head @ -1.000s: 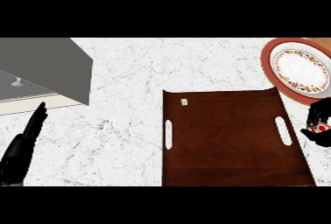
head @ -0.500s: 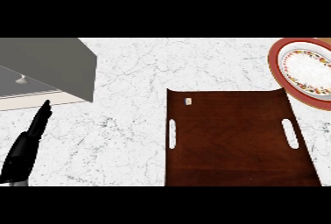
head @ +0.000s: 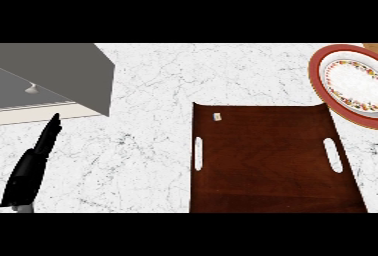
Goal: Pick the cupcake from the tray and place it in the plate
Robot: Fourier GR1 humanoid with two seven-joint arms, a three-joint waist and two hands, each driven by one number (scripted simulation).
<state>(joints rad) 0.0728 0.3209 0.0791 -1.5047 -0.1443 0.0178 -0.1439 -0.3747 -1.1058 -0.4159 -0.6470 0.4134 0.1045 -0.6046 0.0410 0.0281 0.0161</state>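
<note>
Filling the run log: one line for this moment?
left hand: open, resting | right hand: not in view | tray: no cupcake | plate: no cupcake

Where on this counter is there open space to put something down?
Bare marble lies between the grey box and the brown tray, and above the tray left of the plate. The tray's wood is mostly bare. The left robot hand occupies the lower left.

Bright, even light (soft shadows), no glare

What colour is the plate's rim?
Red, around a white centre with a floral band; the plate shows in the head view.
</note>
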